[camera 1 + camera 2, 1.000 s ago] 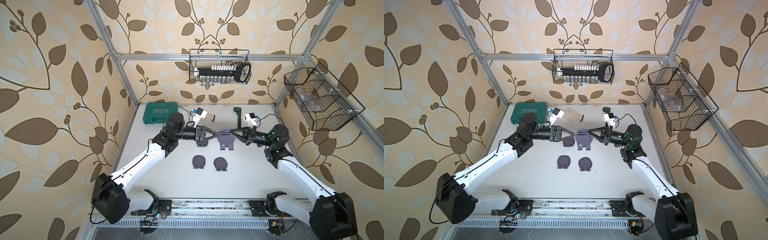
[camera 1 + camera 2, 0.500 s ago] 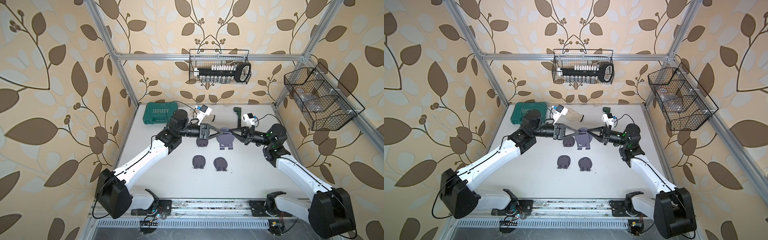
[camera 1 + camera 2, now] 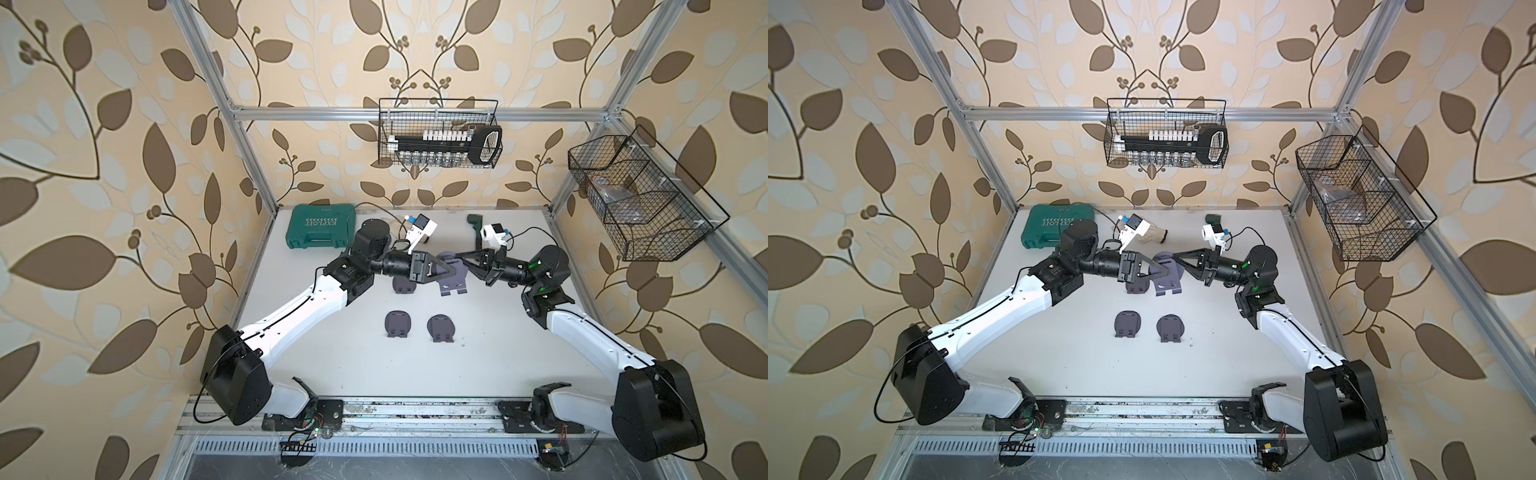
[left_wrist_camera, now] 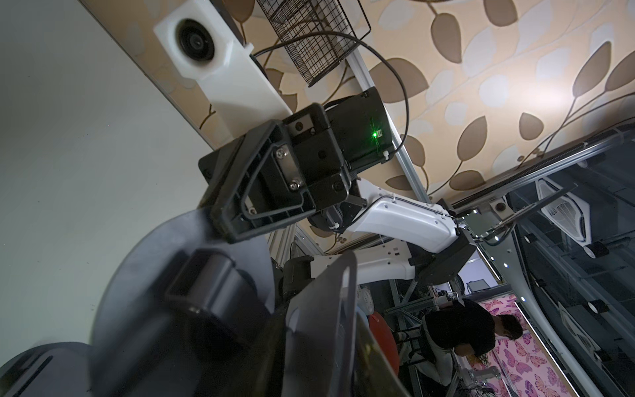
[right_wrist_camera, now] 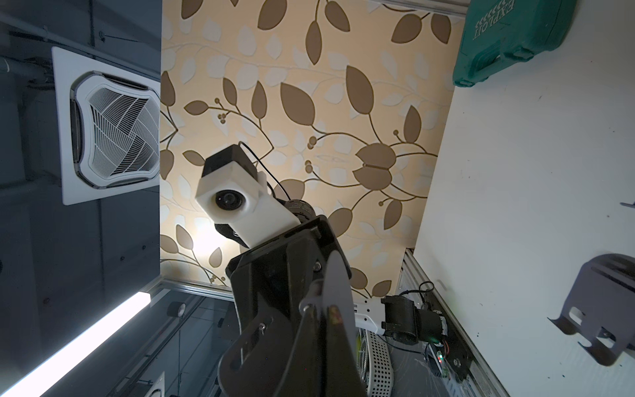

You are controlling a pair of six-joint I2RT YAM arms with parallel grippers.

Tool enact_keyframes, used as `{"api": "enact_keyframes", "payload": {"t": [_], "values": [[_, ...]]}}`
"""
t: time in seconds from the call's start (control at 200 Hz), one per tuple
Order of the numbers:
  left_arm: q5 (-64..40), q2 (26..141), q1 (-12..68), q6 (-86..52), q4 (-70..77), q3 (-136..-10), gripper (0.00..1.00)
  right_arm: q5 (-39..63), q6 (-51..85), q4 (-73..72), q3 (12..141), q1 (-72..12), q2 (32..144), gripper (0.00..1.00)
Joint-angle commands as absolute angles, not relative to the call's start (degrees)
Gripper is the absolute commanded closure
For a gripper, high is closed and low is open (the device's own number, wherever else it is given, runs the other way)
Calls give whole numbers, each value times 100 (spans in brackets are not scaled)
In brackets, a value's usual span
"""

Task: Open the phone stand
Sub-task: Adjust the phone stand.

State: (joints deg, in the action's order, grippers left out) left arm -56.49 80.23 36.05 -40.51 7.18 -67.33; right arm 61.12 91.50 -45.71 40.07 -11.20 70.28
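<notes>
**Inspector:** Leaf-patterned wallpaper is noted on every wall; what is recorded on the desk (image 3: pixel 498 357)?

**Assistant:** A green case (image 3: pixel 322 227) is recorded at the far left corner; one flat stand (image 3: pixel 398 325) and a second flat stand (image 3: pixel 441 328) are seen side by side near the middle; a third flat stand (image 3: pixel 402 287) is partly hidden under the left arm.

**Inspector:** And the phone stand (image 3: pixel 453 284)?

**Assistant:** It is found raised off the desk, between the two claws; in the left wrist view its two plates are seen set at an angle.

**Inspector:** State of each claw?

**Assistant:** The right claw (image 4: pixel 220 223) is seen pinched closed on the rim of the round plate; the left claw (image 3: pixel 449 269) is placed against the opposite side, but whether it is clamped cannot be told.
</notes>
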Motion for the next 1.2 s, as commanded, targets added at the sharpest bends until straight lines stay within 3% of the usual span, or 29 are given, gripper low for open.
{"api": "enact_keyframes", "payload": {"t": [0.0, 0.215, 0.42, 0.515, 0.68, 0.99, 1.195], "values": [[-5722, 8015, 3654, -3896, 835, -7014, 73, 6027, 9238, -4902, 4244, -1172, 7053, 100], [-5756, 8042, 3656, -3924, 866, -7044, 100, 6018, 9165, -4841, 4201, -1226, 7044, 100], [-6020, 8112, 3639, -4362, 1134, -7148, 100, 6189, 8448, -3646, 4305, -1177, 6897, 100], [-6143, 8079, 3639, -4330, 1044, -7241, 100, 6303, 8354, -3587, 4254, -1160, 6774, 82], [-6158, 8029, 3646, -4119, 756, -7333, 100, 6396, 7786, -2824, 4367, -1155, 6461, 68], [-6290, 8027, 3639, -3444, 106, -7684, 100, 6671, 7291, -2050, 4491, -1164, 6425, 71], [-6421, 8009, 3672, -2591, -795, -8007, 100, 6778, 7371, -2094, 4461, -1164, 6510, 65]]}}
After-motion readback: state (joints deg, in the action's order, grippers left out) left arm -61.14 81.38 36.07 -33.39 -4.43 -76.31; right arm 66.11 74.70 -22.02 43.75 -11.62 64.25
